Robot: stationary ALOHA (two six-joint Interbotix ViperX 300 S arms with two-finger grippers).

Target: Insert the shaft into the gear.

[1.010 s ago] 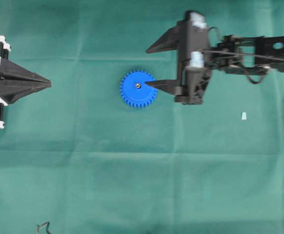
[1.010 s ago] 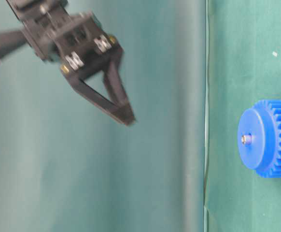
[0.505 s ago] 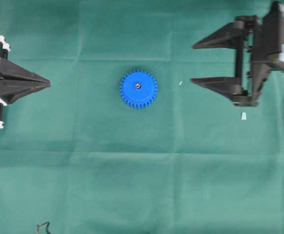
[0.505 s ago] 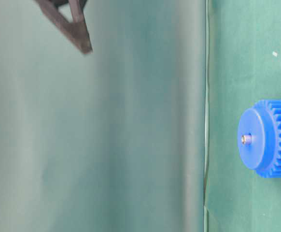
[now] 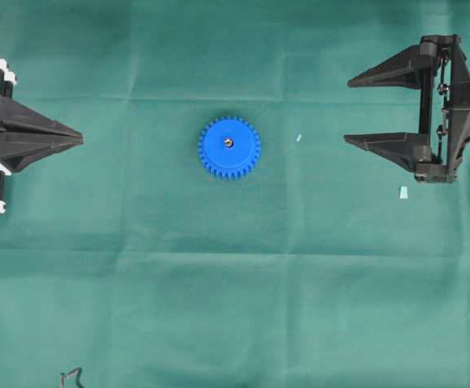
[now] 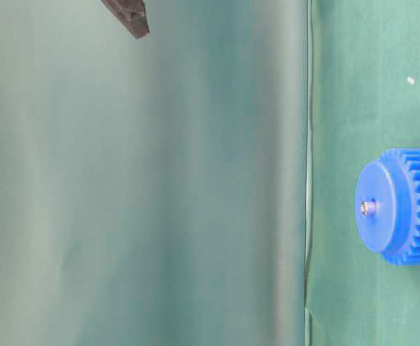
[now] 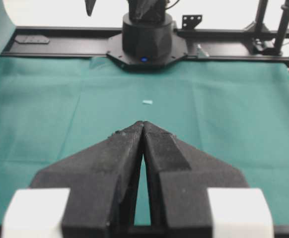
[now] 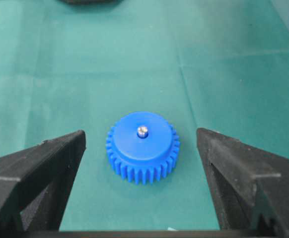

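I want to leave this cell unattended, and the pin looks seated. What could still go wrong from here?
1. The shaft stands proud of the gear, so it may be only partly seated and could tip out if bumped.
2. The open right hand faces the gear; a low return sweep could knock it.
3. A pale scrap lies near that hand and could be dragged.

The gear ran off the table-level frame's edge, its far teeth cut away. Only the shaft tip showed above the hub. The right pincer lost its wrist to the overhead frame's border.
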